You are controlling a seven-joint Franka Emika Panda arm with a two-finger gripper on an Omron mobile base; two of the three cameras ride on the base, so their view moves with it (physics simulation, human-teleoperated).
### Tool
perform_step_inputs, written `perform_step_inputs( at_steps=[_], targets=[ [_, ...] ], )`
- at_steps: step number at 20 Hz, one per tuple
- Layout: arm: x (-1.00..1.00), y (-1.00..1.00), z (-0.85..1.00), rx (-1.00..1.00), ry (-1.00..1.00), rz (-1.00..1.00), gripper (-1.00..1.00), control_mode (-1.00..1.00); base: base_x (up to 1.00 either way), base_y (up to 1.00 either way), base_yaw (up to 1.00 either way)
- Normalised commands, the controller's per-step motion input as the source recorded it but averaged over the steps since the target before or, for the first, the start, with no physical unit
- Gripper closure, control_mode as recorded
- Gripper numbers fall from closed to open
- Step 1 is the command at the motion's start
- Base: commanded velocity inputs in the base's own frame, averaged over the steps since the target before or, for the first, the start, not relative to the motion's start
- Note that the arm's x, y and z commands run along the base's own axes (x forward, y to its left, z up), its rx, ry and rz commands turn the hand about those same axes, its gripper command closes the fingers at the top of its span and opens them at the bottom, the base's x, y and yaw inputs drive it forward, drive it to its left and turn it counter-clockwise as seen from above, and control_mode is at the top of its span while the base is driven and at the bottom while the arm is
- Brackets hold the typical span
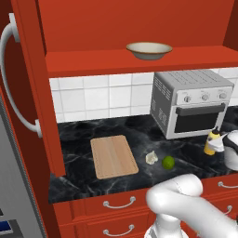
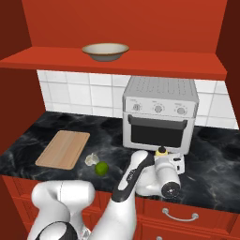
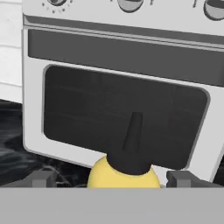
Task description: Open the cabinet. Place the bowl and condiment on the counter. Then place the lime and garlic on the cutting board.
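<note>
Unlabelled condiment [image 3: 124,168] stands between the wide-open fingers [image 3: 43,178] before the toaster oven [image 3: 127,83], no writing legible.

Glossy white rounded arm [image 2: 126,206] segments (one dark strip) with dark joints.

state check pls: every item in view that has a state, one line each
cabinet: door open
bowl: upright on the cabinet shelf, not yet moved
condiment: upright on the counter, in front of the toaster oven
tool: open, fingers either side of the condiment
toaster oven: door closed
cutting board: flat, bare
lime: on counter, off the board
garlic: on counter, beside lime
</note>
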Motion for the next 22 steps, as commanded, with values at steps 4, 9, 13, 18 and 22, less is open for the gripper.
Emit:
perform_step_inputs(
  at_steps=[4, 9, 13, 18, 22],
  targets=[
    [-0.41, -0.04, 0.33, -0.03, 0.01, -0.03, -1.0, -1.0, 0.0, 0.0, 0.0],
    [-0.43, -0.04, 0.38, -0.02, 0.03, -0.06, -1.0, -1.0, 0.0, 0.0, 0.0],
    [-0.49, 0.15, 0.3, -0.09, 0.16, -0.02, -1.0, -1.0, 0.0, 0.0, 0.0],
    [-0.42, 0.25, 0.37, -0.13, 0.23, -0.01, -1.0, -1.0, 0.0, 0.0, 0.0],
    [-0.43, 0.22, 0.46, -0.08, 0.19, 0.0, -1.0, -1.0, 0.0, 0.0, 0.0]
  ],
)
